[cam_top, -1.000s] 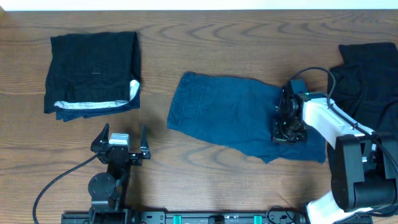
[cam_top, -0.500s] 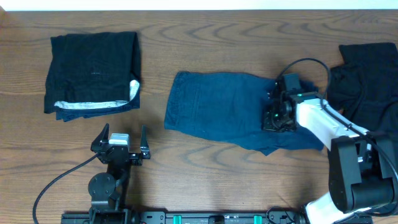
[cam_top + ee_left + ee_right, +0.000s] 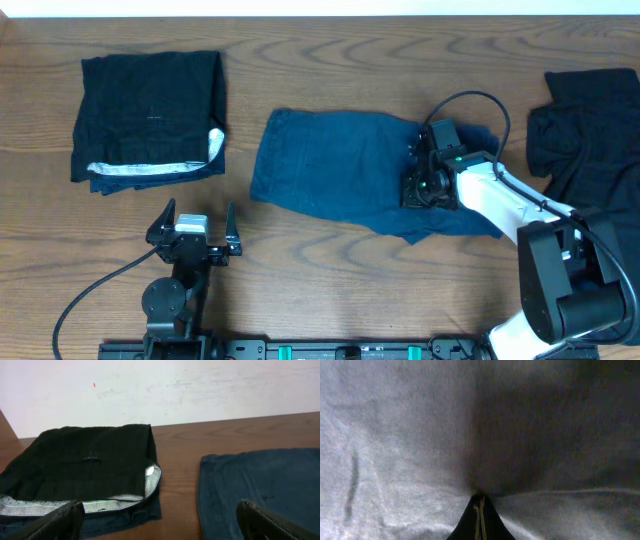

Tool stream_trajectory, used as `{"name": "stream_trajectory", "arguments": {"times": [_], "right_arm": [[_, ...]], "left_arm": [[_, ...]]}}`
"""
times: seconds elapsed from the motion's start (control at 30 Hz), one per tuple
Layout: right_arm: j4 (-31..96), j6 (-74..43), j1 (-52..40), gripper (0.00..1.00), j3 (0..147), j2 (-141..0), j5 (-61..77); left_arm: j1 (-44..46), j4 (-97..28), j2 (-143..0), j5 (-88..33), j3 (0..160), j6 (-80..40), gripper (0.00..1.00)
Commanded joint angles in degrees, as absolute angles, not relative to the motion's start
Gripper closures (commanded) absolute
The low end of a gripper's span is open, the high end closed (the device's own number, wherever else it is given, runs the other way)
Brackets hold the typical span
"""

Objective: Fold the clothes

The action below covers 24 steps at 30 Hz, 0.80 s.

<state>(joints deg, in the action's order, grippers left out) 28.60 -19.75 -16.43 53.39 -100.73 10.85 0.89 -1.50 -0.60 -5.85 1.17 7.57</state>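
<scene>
The navy-blue shorts (image 3: 330, 175) lie spread across the middle of the table. My right gripper (image 3: 420, 188) is pressed down on their right part, shut on a pinch of the cloth. In the right wrist view the fabric (image 3: 420, 435) fills the frame and puckers at the closed tips of the right gripper (image 3: 479, 506). My left gripper (image 3: 192, 222) stands open near the front left edge, apart from every garment. In the left wrist view the left gripper (image 3: 159, 510) holds nothing, with the shorts (image 3: 260, 480) ahead on the right.
A folded black garment with a silvery-white edge (image 3: 150, 110) lies at the back left and shows ahead on the left (image 3: 85, 465). Another black garment (image 3: 590, 140) lies crumpled at the right edge. The right arm's cable (image 3: 480, 100) loops above the shorts.
My right gripper has moved left with the shorts in its grip. The whole garment has slid left and its right end has bunched. The left arm has not moved.
</scene>
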Motion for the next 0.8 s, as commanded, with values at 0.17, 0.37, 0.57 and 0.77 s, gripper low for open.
{"name": "stream_trajectory", "arguments": {"times": [0.17, 0.37, 0.57, 0.77], "right_arm": [[23.92, -19.03, -16.91, 0.99, 52.82, -101.36, 6.72], [22.81, -19.0, -16.88, 0.99, 52.82, -101.36, 5.3], [34.02, -16.4, -16.1, 0.99, 58.67, -98.65, 9.26], [49.63, -16.27, -14.17, 0.99, 64.34, -93.41, 6.66]], "left_arm": [[1.1, -3.42, -0.27, -7.05, 0.23, 8.1, 0.02], [1.1, -3.44, -0.27, -7.05, 0.23, 8.1, 0.02], [1.1, -3.42, -0.27, -7.05, 0.23, 8.1, 0.02], [1.1, -3.42, -0.27, -7.05, 0.23, 8.1, 0.02]]}}
